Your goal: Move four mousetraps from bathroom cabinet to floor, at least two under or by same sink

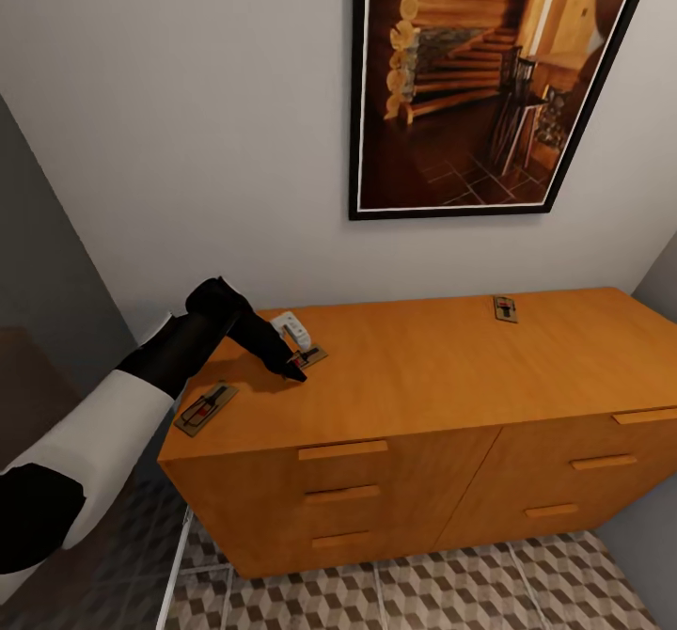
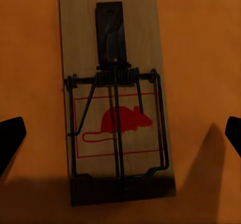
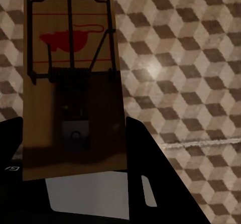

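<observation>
The left gripper (image 2: 120, 138), spread wide, straddles a mousetrap (image 2: 116, 108) lying flat at the cabinet's (image 1: 442, 367) left end. The right gripper (image 3: 75, 184) clamps another mousetrap (image 3: 73, 78) above the bathroom floor (image 3: 191, 58).

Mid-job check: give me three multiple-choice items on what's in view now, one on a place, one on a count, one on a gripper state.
1. Where does the mousetrap under the left gripper lie?
A. on the cabinet top
B. on the floor
C. in a drawer

2. How many mousetraps rest on the cabinet in the head view?
A. one
B. three
C. five

3. The right gripper is:
A. open and empty
B. holding a mousetrap
C. holding a towel

Answers: 1 A, the trap lies on orange wood. 2 B, three boards on top. 3 B, the held trap hangs over the tiled floor.
</observation>
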Controlling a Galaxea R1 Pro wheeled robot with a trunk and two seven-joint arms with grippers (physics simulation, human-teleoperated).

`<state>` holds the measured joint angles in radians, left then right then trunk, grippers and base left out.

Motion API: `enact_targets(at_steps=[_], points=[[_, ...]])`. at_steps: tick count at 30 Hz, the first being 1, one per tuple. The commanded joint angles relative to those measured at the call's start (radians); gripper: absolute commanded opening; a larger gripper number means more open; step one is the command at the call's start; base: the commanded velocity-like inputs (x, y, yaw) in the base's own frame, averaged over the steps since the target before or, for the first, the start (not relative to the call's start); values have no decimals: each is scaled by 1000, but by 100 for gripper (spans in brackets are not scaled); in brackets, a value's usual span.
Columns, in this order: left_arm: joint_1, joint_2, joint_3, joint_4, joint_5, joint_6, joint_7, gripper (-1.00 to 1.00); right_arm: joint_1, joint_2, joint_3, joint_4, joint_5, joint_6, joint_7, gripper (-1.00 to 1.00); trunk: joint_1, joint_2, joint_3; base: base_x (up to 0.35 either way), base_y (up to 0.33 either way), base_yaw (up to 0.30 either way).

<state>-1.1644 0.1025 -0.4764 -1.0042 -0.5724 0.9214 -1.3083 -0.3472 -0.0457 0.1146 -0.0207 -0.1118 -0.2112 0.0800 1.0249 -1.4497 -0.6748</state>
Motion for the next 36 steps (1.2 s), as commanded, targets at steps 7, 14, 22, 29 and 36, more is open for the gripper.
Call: enact_targets(at_steps=[7,14,22,29,36], points=[[0,0,-6,19,-4,13,-9,100,-1,0,8,1,-11,-4,4,-100,0,0,-1,0,0,0],[0,0,-7,35,-4,12,-9,100,-1,0,8,1,-11,-4,5,-100,0,0,-1,0,0,0],[0,0,-7,40,-4,12,-9,100,-1,-2,8,1,-9,-5,7,-100,0,0,-1,0,0,0],[0,0,-7,42,-4,12,-9,100,-1,-2,8,1,-9,-5,7,-100,0,0,-1,0,0,0],[0,0,-7,42,-4,12,-9,100,-1,-2,8,1,-9,-5,7,-100,0,0,-1,0,0,0]])
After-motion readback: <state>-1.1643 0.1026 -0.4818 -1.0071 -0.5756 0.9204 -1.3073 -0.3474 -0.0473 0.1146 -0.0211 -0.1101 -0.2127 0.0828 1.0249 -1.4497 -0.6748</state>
